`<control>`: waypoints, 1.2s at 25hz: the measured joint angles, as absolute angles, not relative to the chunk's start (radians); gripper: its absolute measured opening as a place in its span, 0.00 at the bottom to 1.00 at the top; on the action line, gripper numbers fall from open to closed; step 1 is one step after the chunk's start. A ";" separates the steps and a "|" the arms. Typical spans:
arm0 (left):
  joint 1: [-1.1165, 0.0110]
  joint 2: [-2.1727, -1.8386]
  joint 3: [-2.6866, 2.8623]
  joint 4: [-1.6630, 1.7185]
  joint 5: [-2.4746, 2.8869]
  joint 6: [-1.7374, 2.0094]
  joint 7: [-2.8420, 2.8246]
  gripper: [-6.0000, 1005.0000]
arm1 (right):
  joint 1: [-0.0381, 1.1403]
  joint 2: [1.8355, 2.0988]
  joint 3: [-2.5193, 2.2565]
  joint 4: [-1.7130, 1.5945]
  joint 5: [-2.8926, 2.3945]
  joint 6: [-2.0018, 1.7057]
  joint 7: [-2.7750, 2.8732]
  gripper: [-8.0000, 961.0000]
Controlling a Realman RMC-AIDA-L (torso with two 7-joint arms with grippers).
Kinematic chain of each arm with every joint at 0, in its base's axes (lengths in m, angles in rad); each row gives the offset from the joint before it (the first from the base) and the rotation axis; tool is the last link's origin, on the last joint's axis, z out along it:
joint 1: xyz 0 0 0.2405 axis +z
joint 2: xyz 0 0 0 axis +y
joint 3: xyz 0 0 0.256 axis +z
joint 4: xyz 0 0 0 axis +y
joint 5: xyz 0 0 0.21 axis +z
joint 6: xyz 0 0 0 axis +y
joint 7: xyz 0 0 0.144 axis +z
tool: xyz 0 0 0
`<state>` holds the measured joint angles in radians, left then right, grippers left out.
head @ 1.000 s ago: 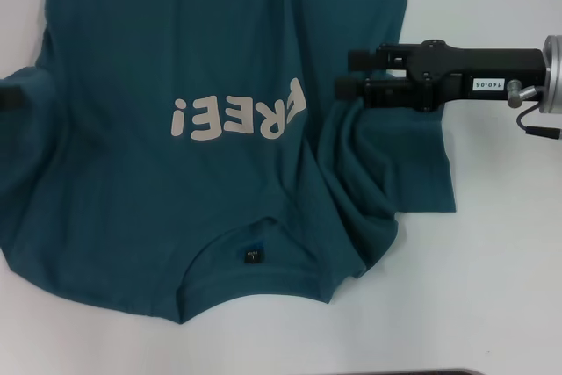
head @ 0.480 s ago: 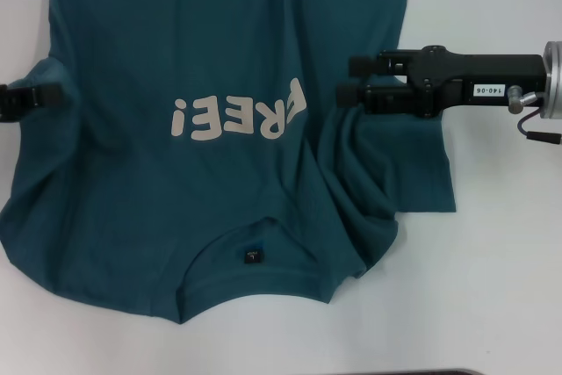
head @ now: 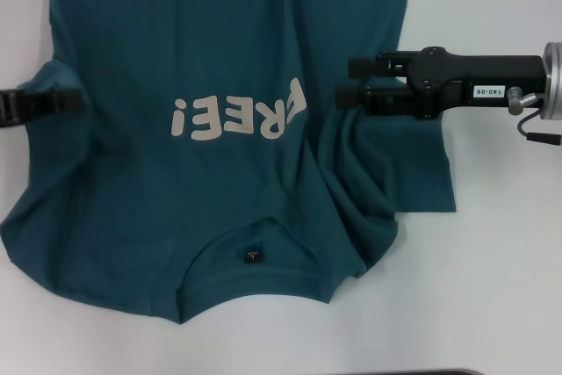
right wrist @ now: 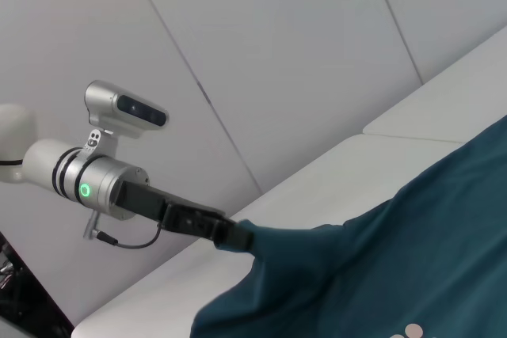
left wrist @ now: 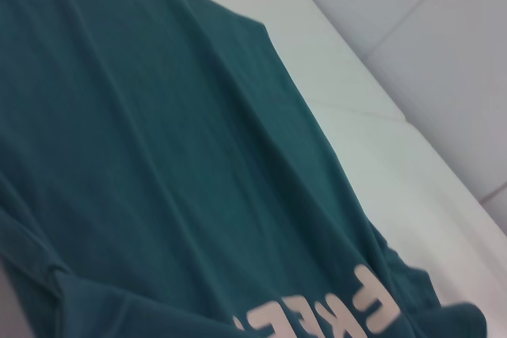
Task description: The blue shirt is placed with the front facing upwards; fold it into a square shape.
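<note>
We see the blue shirt (head: 219, 85) only in part: the head view's upper edge cuts off its hem end. Where the left gripper (head: 75, 104) meets the shirt's side, its fingertips are lost against the dark cloth, and most of the arm lies beyond the frame edge. The right gripper (head: 344, 81) shows dark on dark, so we cannot make out its fingers' spread. In the left wrist view the pale lettering (left wrist: 348, 310) is cut by the edge and blurred.

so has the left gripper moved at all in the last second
Yes. In the head view the left gripper has carried the blue shirt's sleeve edge inward, toward the "FREE" lettering, which lies where it was. The right gripper barely shifted.
</note>
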<state>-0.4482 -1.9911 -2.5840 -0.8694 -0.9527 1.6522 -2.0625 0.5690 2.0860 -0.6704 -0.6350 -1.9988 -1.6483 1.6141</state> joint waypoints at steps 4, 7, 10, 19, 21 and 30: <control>-0.455 -1.997 -2.550 -0.855 -0.953 1.630 -2.063 0.11 | 0.569 2.086 -0.670 -0.635 -1.999 -1.648 1.615 0.79; -0.464 -2.004 -2.543 -0.840 -0.953 1.606 -2.064 0.18 | 0.569 2.086 -0.670 -0.635 -1.999 -1.647 1.615 0.79; -0.475 -2.006 -2.541 -0.821 -0.952 1.598 -2.063 0.24 | 0.569 2.086 -0.670 -0.635 -1.999 -1.647 1.615 0.79; -0.479 -2.006 -2.530 -0.789 -0.953 1.588 -2.054 0.65 | 0.571 2.086 -0.670 -0.635 -1.998 -1.647 1.618 0.79; -0.472 -2.005 -2.531 -0.798 -0.953 1.584 -2.052 0.73 | 0.572 2.086 -0.670 -0.635 -1.997 -1.646 1.618 0.79; -0.441 -1.997 -2.534 -0.795 -0.928 1.424 -2.056 0.87 | 0.574 2.086 -0.670 -0.635 -1.994 -1.646 1.620 0.79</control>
